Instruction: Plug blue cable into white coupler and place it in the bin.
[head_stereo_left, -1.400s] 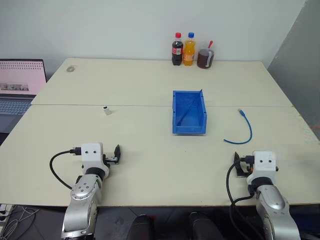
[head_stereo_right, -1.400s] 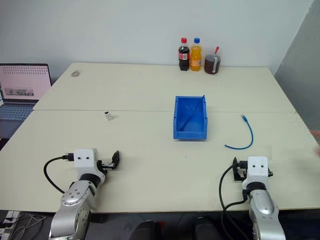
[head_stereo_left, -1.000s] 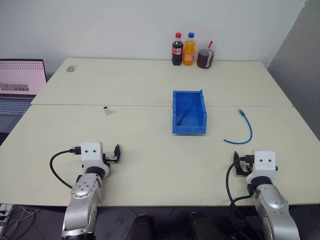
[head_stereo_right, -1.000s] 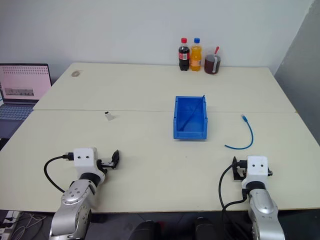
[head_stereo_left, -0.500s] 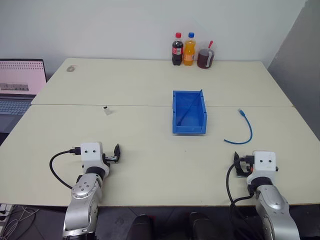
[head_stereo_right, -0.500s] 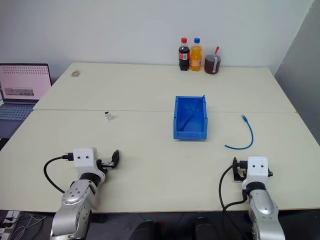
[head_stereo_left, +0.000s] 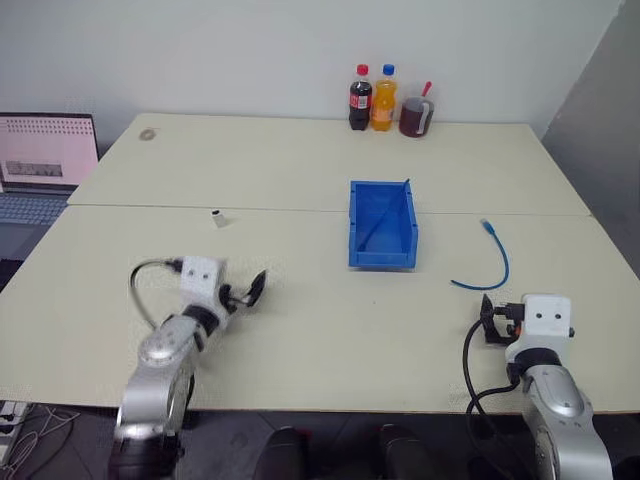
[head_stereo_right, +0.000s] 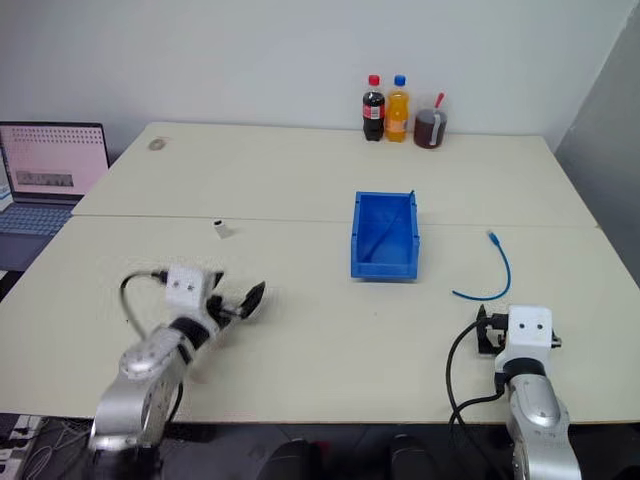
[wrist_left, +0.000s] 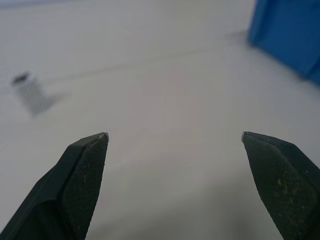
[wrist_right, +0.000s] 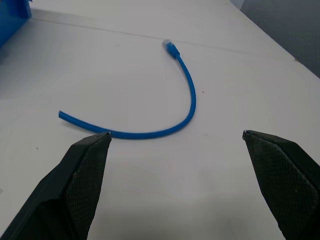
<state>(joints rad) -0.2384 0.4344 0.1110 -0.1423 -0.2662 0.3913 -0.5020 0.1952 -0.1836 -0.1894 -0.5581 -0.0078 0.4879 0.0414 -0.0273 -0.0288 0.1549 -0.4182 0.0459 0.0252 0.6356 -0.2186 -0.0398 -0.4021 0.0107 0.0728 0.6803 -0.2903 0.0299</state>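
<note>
right wrist view: right pincer (wrist_right: 175, 137) spread wide before blue cable (wrist_right: 187, 107); left pincer (wrist_left: 174, 137) likewise spread, empty.

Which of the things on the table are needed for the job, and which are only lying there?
Needed: blue cable, lying loose on the table; white coupler, standing apart on the table; bin.

Only lying there: two bottles, dark mug, laptop beside the table, small round thing at the far corner.
</note>
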